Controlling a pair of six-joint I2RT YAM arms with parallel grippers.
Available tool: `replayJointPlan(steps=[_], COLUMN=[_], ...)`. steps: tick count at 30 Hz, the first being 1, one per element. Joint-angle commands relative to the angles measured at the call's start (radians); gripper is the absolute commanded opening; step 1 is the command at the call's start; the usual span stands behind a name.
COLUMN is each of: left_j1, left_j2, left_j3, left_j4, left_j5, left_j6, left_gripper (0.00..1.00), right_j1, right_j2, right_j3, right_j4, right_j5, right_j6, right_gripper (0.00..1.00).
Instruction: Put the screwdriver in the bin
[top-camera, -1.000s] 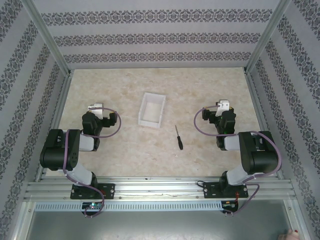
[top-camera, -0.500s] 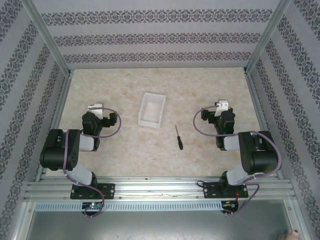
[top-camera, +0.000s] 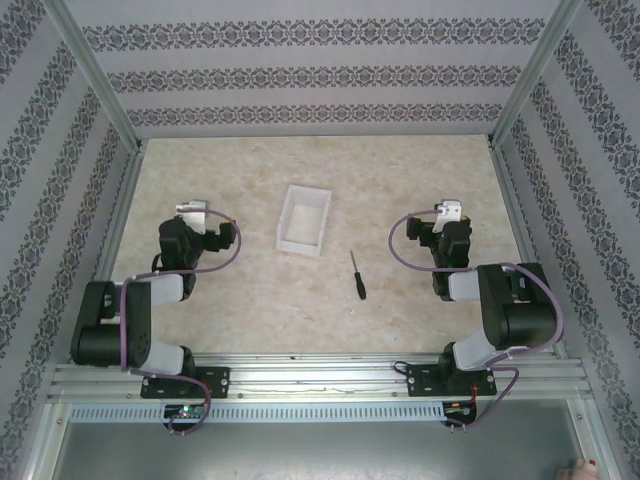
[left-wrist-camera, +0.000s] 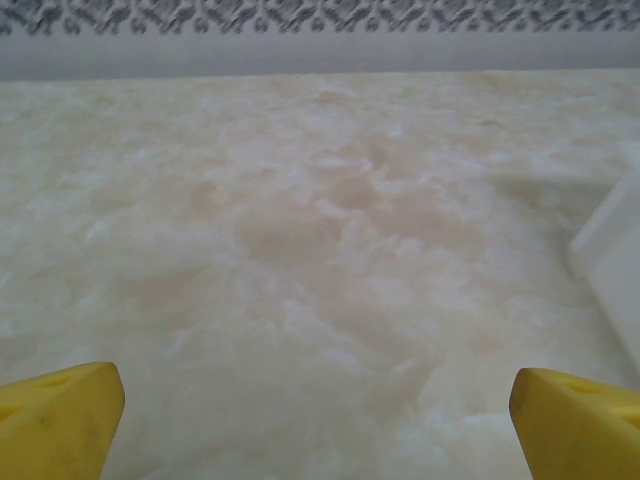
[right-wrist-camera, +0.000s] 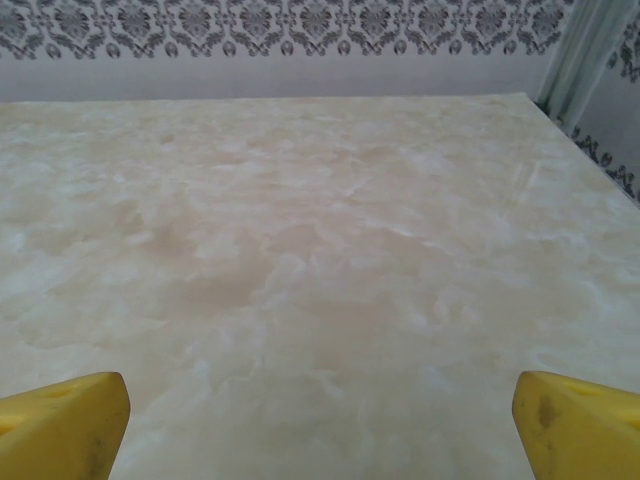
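Screwdriver (top-camera: 357, 275) flat on worktop (top-camera: 250, 310), near bin (top-camera: 303, 220), ungrasped. Left gripper (left-wrist-camera: 318, 425), right gripper (right-wrist-camera: 320, 425) spread, empty, ready for pick; right sits nearer screwdriver.

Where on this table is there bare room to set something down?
Bare: the far strip between bin and back wall, and the near strip this side of the screwdriver. Crowded: the middle, bin and screwdriver between left claw and right claw.

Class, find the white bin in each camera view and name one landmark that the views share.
Top external: the bin sits mid-table, between the arms, beyond and left of the screwdriver.
Left wrist: the bin's white wall cuts in at the right edge.
Right wrist: marbled tabletop runs to the back wall.
Shared landmark: the patterned back wall.
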Motion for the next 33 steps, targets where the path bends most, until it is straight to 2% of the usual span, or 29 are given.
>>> replayJointPlan(steps=[1, 5, 7, 9, 11, 15, 17, 19, 21, 23, 25, 29, 33], left_j1=[0.002, 0.002, 0.001, 0.002, 0.004, 0.002, 0.002, 0.002, 0.002, 0.002, 0.002, 0.002, 0.002], left_j2=[-0.110, -0.187, -0.187, -0.170, -0.185, -0.228, -0.224, -0.219, -0.236, -0.269, -0.280, -0.273, -0.282], left_j3=[0.120, 0.331, 0.506, 0.630, 0.694, 0.777, 0.846, 0.904, 0.920, 0.897, 0.890, 0.889, 0.866], left_j4=[-0.377, -0.804, -1.143, -1.333, -1.451, -1.586, -1.650, -1.706, -1.722, -1.708, -1.709, -1.768, -1.784], left_j5=[0.085, 0.054, 0.060, 0.014, 0.009, 0.029, 0.028, 0.052, 0.104, 0.089, 0.043, 0.071, 0.099], left_j6=[0.077, 0.121, 0.210, 0.188, 0.184, 0.153, 0.008, -0.010, 0.053, 0.095, 0.081, 0.131, 0.133], left_gripper=[0.99, 0.99, 0.99, 0.99, 0.99, 0.99, 0.99, 0.99, 0.99, 0.99, 0.99, 0.99, 0.99], right_j1=[-0.002, 0.024, 0.039, 0.039, 0.064, 0.158, 0.211, 0.248, 0.274, 0.318, 0.380, 0.541, 0.624], right_j2=[-0.087, -0.254, -0.362, -0.443, -0.505, -0.614, -0.738, -0.830, -0.861, -0.844, -0.803, -0.715, -0.666], right_j3=[0.044, 0.123, 0.221, 0.350, 0.434, 0.514, 0.448, 0.404, 0.403, 0.422, 0.449, 0.496, 0.531], right_j4=[-0.117, -0.392, -0.670, -0.943, -1.190, -1.484, -1.496, -1.523, -1.588, -1.668, -1.730, -1.800, -1.791], right_j5=[0.069, 0.175, 0.219, 0.171, 0.105, -0.009, -0.079, -0.132, -0.185, -0.199, -0.189, -0.144, -0.168], right_j6=[0.035, 0.058, 0.128, 0.223, 0.289, 0.323, 0.354, 0.383, 0.401, 0.425, 0.440, 0.486, 0.636], right_gripper=[0.98, 0.98, 0.98, 0.98, 0.98, 0.98, 0.98, 0.98, 0.98, 0.98, 0.98, 0.98, 0.98])
